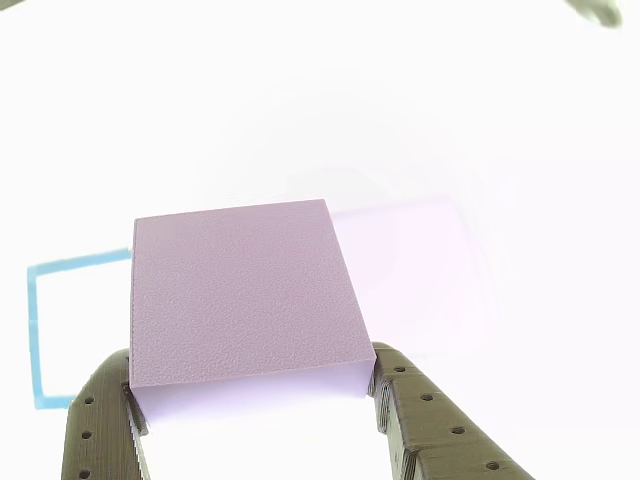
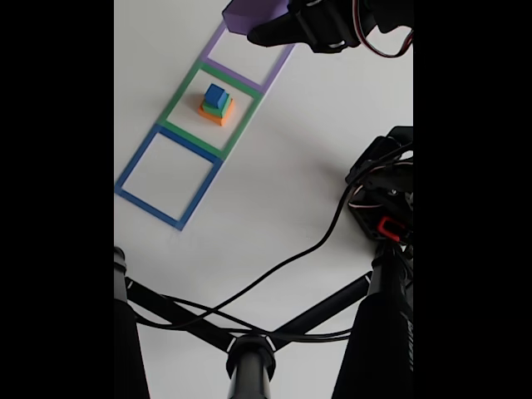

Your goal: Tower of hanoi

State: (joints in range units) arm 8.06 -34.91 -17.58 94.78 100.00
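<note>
Up at the top of the fixed view, the dark two-finger gripper [image 2: 264, 35] pinches the wide flat matte purple foam slab [image 2: 253, 12] over the purple square outline [image 2: 278, 68]. Nearer, in the other view, the slab [image 1: 240, 290] sits clamped between both olive fingers [image 1: 425, 420]. Smaller, a stack with orange block [image 2: 216, 115] below and small blue cube [image 2: 216, 96] on top stands inside the green outline [image 2: 179, 100]

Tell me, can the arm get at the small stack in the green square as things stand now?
Probably not yet: the gripper has its jaws shut on the purple slab, so it is occupied. The stack itself stands free in the green outline, nothing over it.
</note>
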